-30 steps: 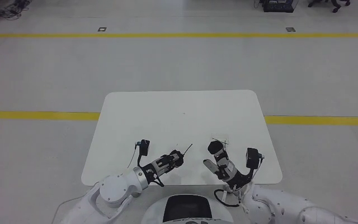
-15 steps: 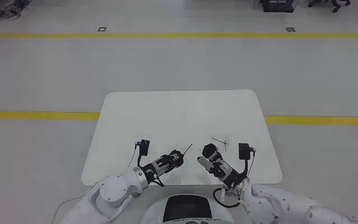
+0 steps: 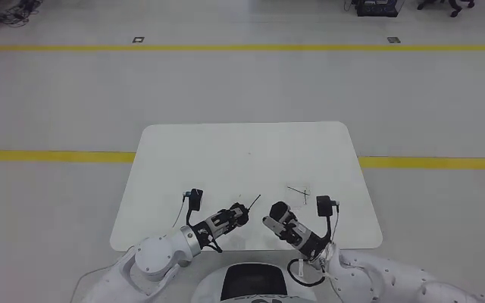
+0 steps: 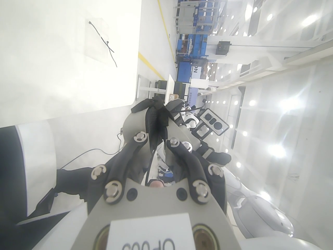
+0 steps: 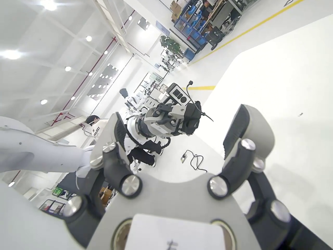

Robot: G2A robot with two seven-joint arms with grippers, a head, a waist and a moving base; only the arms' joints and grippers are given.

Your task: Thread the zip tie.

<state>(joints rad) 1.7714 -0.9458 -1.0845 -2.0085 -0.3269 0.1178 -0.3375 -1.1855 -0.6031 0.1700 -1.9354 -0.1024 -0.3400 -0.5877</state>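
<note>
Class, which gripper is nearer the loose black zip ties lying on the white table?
Right. The right gripper hovers just robot-side of the loose black zip ties; the left gripper is farther off.

the table is a smooth white top, matt from above. the zip tie pinched in the left gripper looks like thin black plastic. the right gripper has pale grey matt fingers, black ribbed rubbery pads, dull black links and bright polished metal pins. the floor is smooth with a faint sheen.
</note>
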